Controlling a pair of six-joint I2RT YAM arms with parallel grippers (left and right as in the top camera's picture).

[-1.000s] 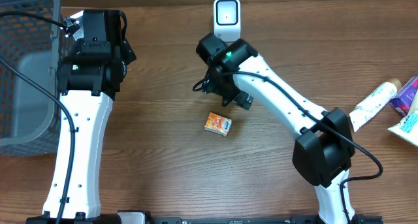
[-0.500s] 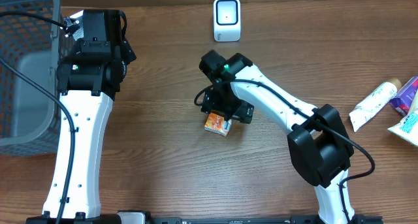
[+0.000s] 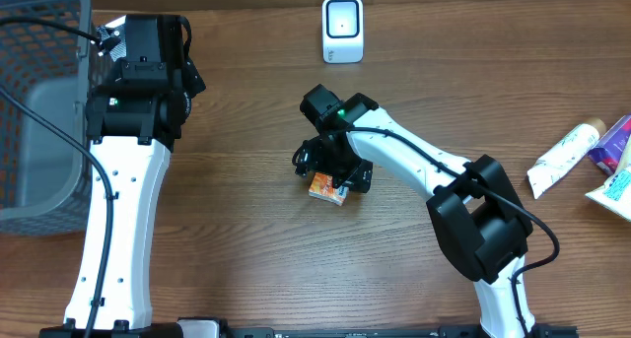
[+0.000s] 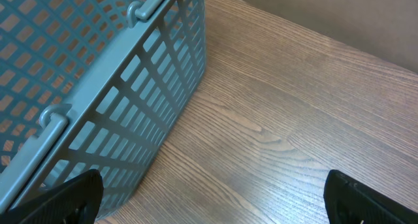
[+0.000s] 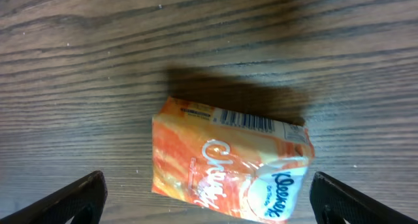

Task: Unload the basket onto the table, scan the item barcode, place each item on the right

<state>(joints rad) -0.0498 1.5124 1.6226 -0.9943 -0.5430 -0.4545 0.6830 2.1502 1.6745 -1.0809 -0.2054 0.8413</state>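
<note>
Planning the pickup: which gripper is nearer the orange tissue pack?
Right. The right gripper hovers open directly above the tissue pack; the left gripper is far off, beside the basket.

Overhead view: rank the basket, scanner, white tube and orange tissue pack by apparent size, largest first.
1. basket, though cropped
2. scanner and white tube, too alike to rank
3. orange tissue pack, partly under the right gripper
</note>
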